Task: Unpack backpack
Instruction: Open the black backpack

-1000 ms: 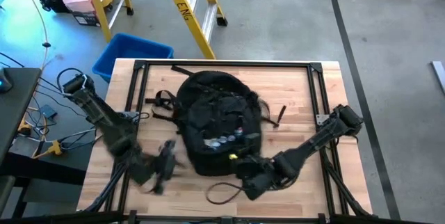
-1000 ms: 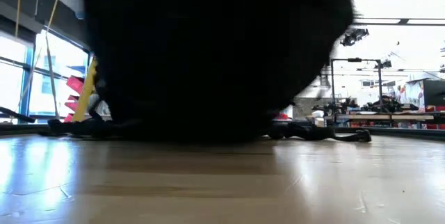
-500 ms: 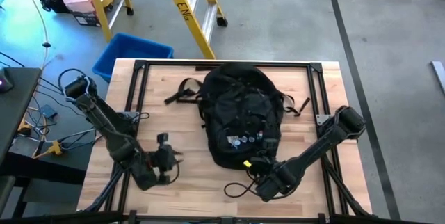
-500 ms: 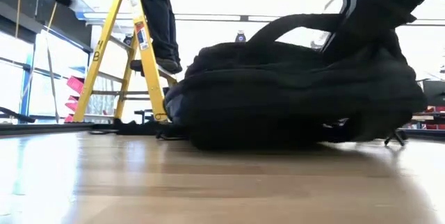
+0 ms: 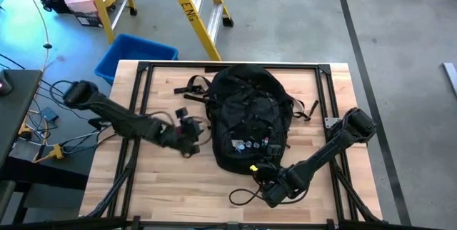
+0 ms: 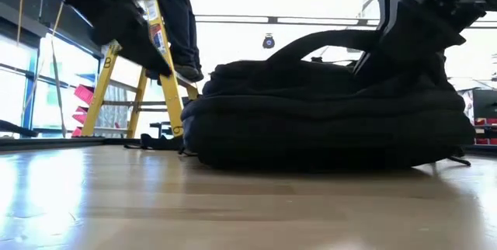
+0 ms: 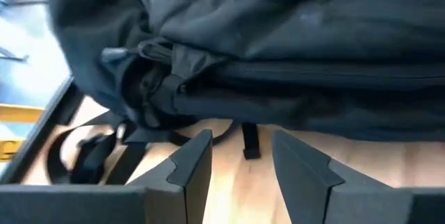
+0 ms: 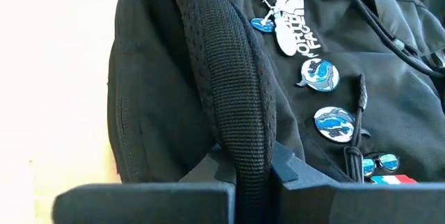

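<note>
The black backpack (image 5: 250, 119) lies flat on the wooden table, its front with round badges (image 8: 327, 99) facing up. Its straps (image 5: 193, 91) trail off on both the left and right. My right gripper (image 5: 265, 178) is at the backpack's near end, shut on a padded black strap. My left gripper (image 5: 193, 133) stands open just off the backpack's left side. Bare wood shows between its fingers (image 7: 198, 161), and the backpack's side seam (image 7: 292, 78) is ahead of them. In the low view the left gripper (image 6: 132, 25) hangs clear above the table. My right gripper pinches the backpack's padded mesh strap (image 8: 243, 140) between its two fingers, which lie across it. The fingers slant down from the table's near right. The strap (image 6: 318, 40) arches up from the backpack's top to the gripper, while the backpack's body rests on the table.
A thin black cord loop (image 5: 241, 196) lies on the wood beside the right gripper. A yellow ladder (image 5: 196, 5) with a person's legs (image 6: 177, 17) on it stands beyond the far edge. A blue bin (image 5: 136, 51) sits off the far left corner. Bare wood (image 5: 164, 183) lies near left.
My right gripper has sunk with the strap, and the backpack has shifted toward the table's right and settled flat on the wood. My left gripper has swung from the near left part of the table toward the backpack's left side.
</note>
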Controlling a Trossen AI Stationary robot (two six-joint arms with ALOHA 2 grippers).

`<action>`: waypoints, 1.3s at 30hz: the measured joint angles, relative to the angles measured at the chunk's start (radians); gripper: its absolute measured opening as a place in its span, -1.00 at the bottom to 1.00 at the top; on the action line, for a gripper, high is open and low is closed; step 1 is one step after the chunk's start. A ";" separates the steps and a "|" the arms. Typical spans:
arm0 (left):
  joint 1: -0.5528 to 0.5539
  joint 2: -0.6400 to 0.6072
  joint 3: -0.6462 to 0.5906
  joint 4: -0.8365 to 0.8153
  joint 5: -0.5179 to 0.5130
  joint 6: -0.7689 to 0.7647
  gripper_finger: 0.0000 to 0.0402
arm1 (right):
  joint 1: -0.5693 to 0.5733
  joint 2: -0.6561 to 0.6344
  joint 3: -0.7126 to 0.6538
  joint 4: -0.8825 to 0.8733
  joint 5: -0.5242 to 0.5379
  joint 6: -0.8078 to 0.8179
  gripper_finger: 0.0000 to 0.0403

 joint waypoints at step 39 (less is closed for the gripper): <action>0.243 -0.058 0.043 0.133 0.249 0.197 -0.85 | -0.006 0.002 0.000 0.119 -0.021 -0.077 -1.00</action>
